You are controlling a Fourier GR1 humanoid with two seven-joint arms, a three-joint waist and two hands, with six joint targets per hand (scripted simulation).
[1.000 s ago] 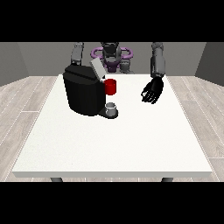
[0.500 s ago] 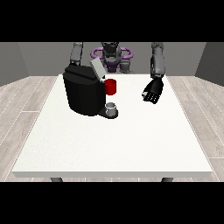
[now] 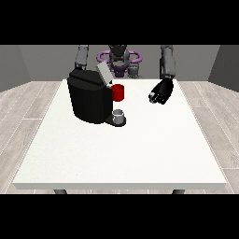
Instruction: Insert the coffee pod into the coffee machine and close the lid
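A black coffee machine point(image 3: 89, 100) stands near the far left corner of the white desk point(image 3: 126, 154), its grey lid point(image 3: 103, 73) tilted up and open. A red thing at the machine point(image 3: 118, 92) sits at its right side, and a small grey thing point(image 3: 119, 113) rests on the machine's base below it. The robot hand at the view's right point(image 3: 161, 90) hangs above the desk near the far right edge, fingers curled in, holding the small whitish-grey coffee pod.

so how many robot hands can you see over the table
1: the hand at the view's right, above the table beside the coffee machine. The other may be hidden behind the machine.
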